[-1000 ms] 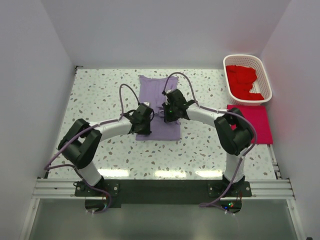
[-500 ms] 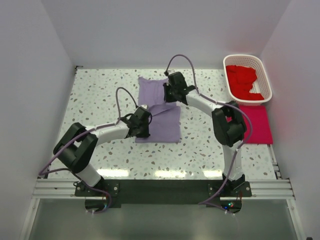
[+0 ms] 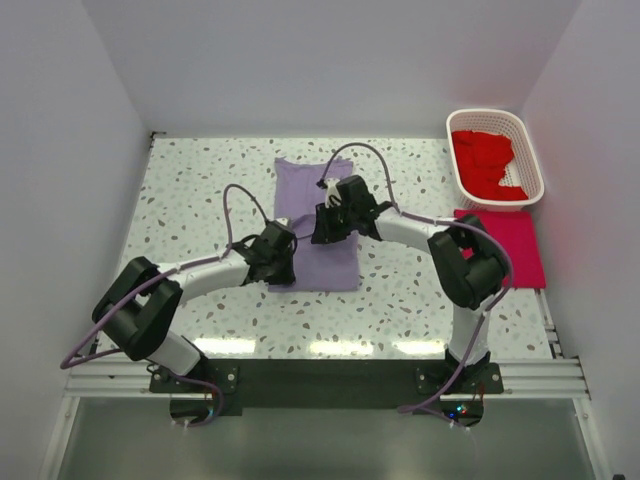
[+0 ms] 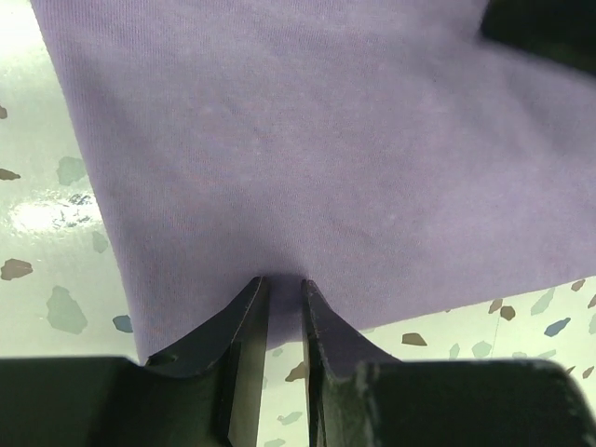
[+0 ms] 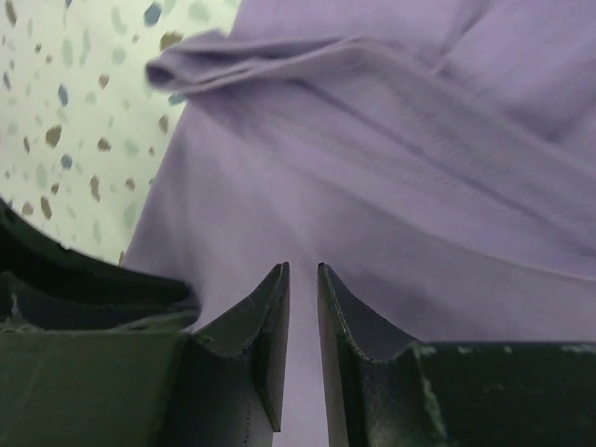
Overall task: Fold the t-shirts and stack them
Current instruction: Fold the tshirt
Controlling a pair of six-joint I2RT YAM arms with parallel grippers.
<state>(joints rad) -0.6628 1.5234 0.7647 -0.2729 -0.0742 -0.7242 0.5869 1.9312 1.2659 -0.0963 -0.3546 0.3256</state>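
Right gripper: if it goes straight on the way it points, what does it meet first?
The lavender t-shirt: its cloth fills the view just past the right gripper tips. Depth is unclear, so they may be touching it now.

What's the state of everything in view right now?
white lattice basket, upright, holding red t-shirts
red t-shirts, crumpled in the basket
lavender t-shirt, partly folded, flat on table
crimson-pink t-shirt, flat, looks folded, beside basket
left claw, pinching lavender t-shirt's near edge
right claw, jaws slightly apart, holding nothing
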